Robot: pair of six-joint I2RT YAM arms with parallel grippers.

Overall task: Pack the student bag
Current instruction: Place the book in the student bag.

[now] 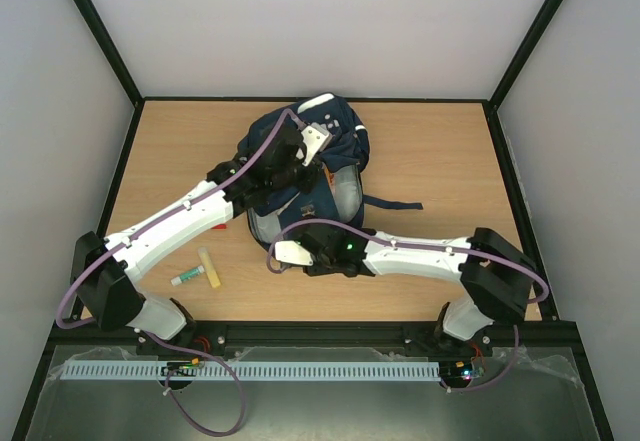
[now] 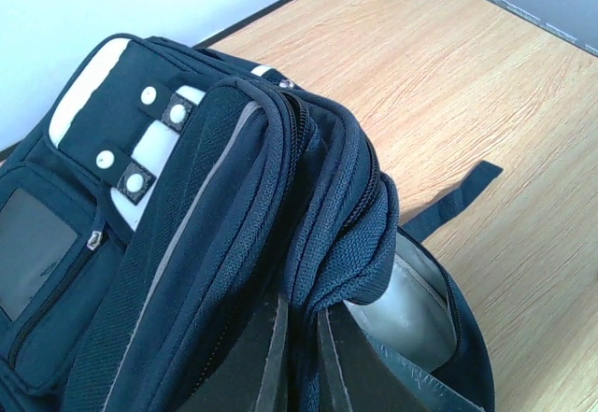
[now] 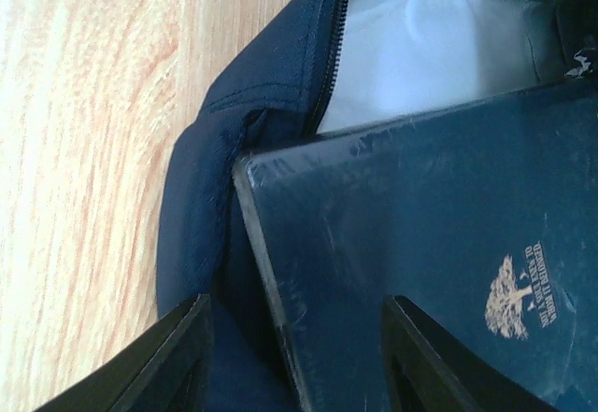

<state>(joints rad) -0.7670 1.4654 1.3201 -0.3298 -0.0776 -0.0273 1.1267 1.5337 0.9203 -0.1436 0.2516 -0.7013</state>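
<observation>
Table: we're over a pale wood-grain table (image 1: 450, 161) with a thin black border (image 1: 200, 99) along its edges.
Room: a plain white back wall (image 1: 320, 21) rises behind it. Black posts (image 1: 100, 31) slant up from the two far corners, and pale side walls (image 1: 50, 141) close us in on either hand.
Near edge: below the arm bases we see a grey metal ledge (image 1: 320, 411) with a white slotted rail (image 1: 300, 370) along it.
Bag: the student bag (image 1: 345, 136) lies mid-table, toward the back wall, with its mouth facing the arms. One dark strap (image 1: 395, 204) trails flat on the wood to the right.
Left tool: the left gripper (image 2: 301, 375) is clenched on a fold of the bag's upper flap by the zip. The flap is lifted and the opening gapes beneath it.
Right tool: the right gripper (image 3: 297, 302) sits at the bag's mouth, jaws parted. The edge of a dark-blue notebook (image 3: 439, 244) lies between the fingers, with a gap at one finger, so it looks released as far as we can see.
Notebook: its far corner is in the opening, against the grey lining (image 3: 448, 48). There's a gold tree emblem on the cover.
Loose items: on bare wood by the left arm we spot a small green-capped tube (image 1: 186, 278) and a pale yellow stick (image 1: 210, 268). They lie just beside each other, well apart from the bag.
</observation>
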